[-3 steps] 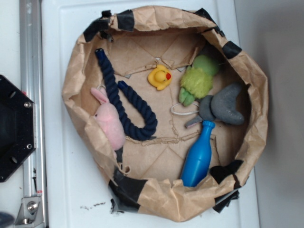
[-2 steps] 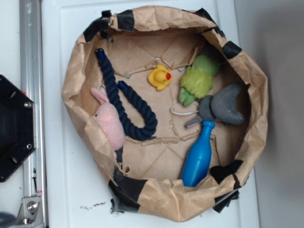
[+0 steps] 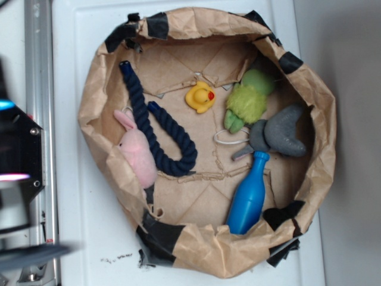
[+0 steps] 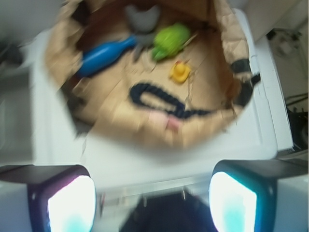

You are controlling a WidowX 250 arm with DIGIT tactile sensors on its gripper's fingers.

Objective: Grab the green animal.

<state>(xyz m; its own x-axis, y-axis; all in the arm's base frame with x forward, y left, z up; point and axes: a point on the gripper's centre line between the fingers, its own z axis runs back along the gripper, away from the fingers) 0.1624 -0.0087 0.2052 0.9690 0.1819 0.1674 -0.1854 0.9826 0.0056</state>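
Observation:
The green animal (image 3: 249, 98) is a fuzzy lime plush lying at the upper right inside a brown paper basin (image 3: 89, 101). It lies between a yellow duck (image 3: 200, 96) and a grey plush (image 3: 280, 134). In the wrist view the green animal (image 4: 170, 39) is far ahead and blurred. My gripper (image 3: 9, 141) shows as a blurred shape at the left edge, outside the basin and far from the toy. In the wrist view the gripper (image 4: 152, 203) is open, its pads (image 4: 72, 203) wide apart with nothing between them.
Also inside the basin are a blue bowling-pin bottle (image 3: 249, 193), a dark blue rope (image 3: 156, 134) and a pink plush rabbit (image 3: 137, 152). The basin's crumpled walls stand raised all round. A metal rail (image 3: 37, 71) runs down the left.
My gripper has come into the exterior view at the left edge, blurred by motion. The toys in the basin have not moved.

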